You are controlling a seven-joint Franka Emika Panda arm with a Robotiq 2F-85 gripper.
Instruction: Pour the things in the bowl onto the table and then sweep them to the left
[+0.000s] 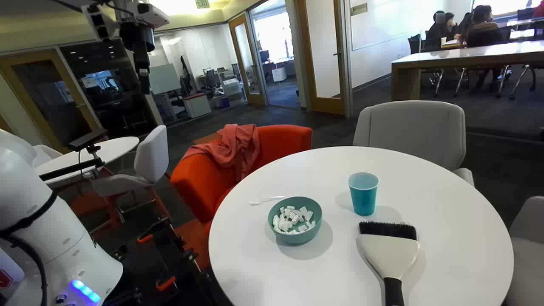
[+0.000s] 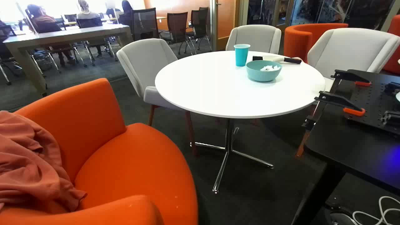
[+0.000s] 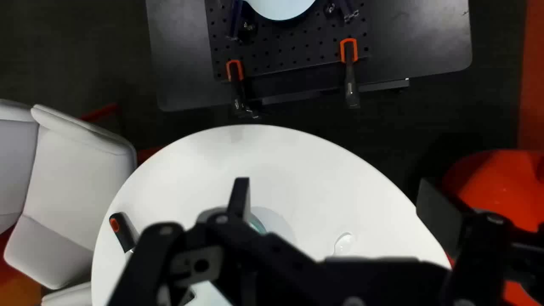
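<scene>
Teal bowl (image 1: 299,239), upright on table (image 1: 267,274), containing white bits (image 1: 294,219), presumably against spills until pouring; brush (image 1: 389,251), laid flat, likely for sweeping; hand (image 3: 333,202), empty, spread wide, raised, probably for clearance.

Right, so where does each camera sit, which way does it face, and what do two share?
Wrist view: from overhead, facing down at the round table and black stand; the open gripper shows.
An exterior view: from behind the brush, facing down across the table; arm and gripper show.
An exterior view: beside the orange chair, facing the table; the stand shows, not the gripper.
Both exterior views share the table, bowl and cup.
</scene>
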